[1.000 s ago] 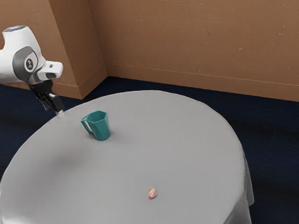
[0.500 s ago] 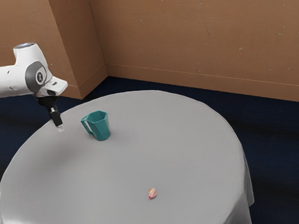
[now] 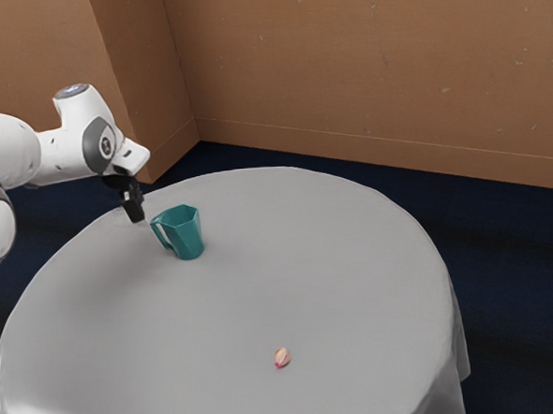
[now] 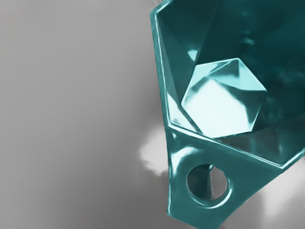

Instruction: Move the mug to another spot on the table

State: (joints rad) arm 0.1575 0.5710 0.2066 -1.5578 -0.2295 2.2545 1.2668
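Our gripper (image 3: 134, 210) hangs in the upper left of the exterior view, just beside the teal mug (image 3: 182, 231), on its left at about rim height. Honestly, we can't tell whether it's wide or narrow from here. The mug stands upright on the round grey table (image 3: 355, 258), left of centre, with its handle (image 3: 164, 240) toward the frame's left. The wrist view looks down into the mug. A small pinkish thing (image 3: 282, 359) lies well apart, lower centre.

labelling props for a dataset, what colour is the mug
The mug is glossy teal; clearest in the wrist view.
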